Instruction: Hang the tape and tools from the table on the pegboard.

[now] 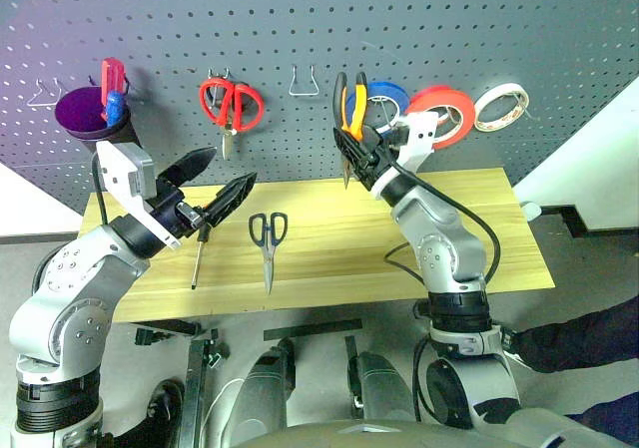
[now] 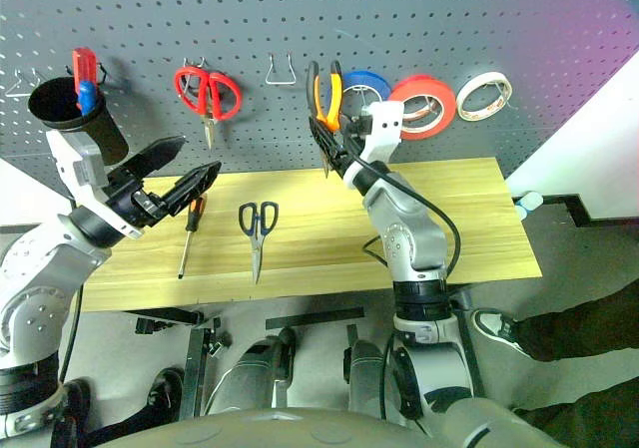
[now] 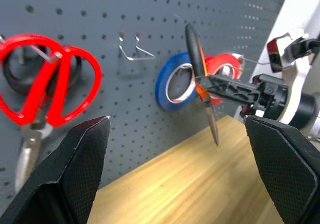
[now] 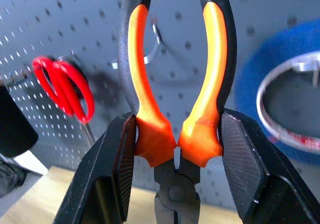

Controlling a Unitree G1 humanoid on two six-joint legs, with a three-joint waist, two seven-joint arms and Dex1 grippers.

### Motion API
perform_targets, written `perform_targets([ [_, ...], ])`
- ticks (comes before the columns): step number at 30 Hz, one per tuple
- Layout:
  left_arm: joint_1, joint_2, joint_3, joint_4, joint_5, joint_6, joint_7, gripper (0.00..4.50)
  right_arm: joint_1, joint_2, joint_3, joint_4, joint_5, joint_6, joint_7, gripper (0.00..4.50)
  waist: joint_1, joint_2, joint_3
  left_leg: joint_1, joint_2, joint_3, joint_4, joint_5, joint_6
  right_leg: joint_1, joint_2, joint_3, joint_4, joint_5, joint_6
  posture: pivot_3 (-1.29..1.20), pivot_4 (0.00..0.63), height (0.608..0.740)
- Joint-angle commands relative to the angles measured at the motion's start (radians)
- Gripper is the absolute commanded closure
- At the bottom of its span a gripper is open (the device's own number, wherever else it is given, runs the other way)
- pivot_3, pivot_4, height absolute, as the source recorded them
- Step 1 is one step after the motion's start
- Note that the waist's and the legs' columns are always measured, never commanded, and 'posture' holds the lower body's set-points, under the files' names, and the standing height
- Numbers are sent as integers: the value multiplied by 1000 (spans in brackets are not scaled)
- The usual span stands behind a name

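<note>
The right hand (image 4: 172,149) is clamped on the pliers (image 1: 350,104), its two black fingers (image 4: 107,174) pressing the lower ends of the orange-and-black handles from either side; the pliers stand upright, handles up against the pegboard (image 1: 300,29) and nose pointing down over the back edge of the worktop (image 1: 459,248); in the head view they sit at about 12 o'clock from the middle of the worktop, just beside an empty wire hook (image 1: 304,81) at their 10 o'clock. The blue roll (image 1: 387,96) hangs just at 3 o'clock of the pliers, then the tape (image 1: 441,112), a bright red ring already on the board, then a whitish roll (image 1: 501,106) further along at 3 o'clock.

The left hand (image 1: 213,182) hovers with its fingers wide apart and holding nothing, above the left part of the worktop; the screwdriver (image 1: 198,256) lies flat on the wood just below it, at about 6 o'clock, tip toward the front edge; the dark-handled scissors (image 1: 268,238) lie closed at the screwdriver's 3 o'clock, blades pointing to the front edge, apart from it.

On the board, red-handled scissors (image 1: 231,107) hang at 9 o'clock of the empty hook; a dark cup (image 1: 92,114) holding a red and a blue item hangs well off at 9 o'clock.
</note>
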Motion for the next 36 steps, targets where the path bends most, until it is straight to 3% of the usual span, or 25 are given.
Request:
perform_targets([
  [1,-24,-8,10,-36,-18,-15,14,0,-64,7,-5,1,16,-66,18,2388,1,0,-4,0,0,0,0,0,0,0,0,0,0,0,0,34,158,740],
  [14,-78,-4,17,-53,-46,1,58,0,-187,29,-9,140,10,-172,30,2388,0,0,-16,1,0,0,1,0,0,1,1,0,3,0,0,55,163,740],
  [36,-23,-15,10,-82,-53,-7,89,0,-385,75,-20,367,8,-357,45,2388,4,0,-16,2,0,0,2,0,0,1,1,1,4,0,0,80,184,740],
])
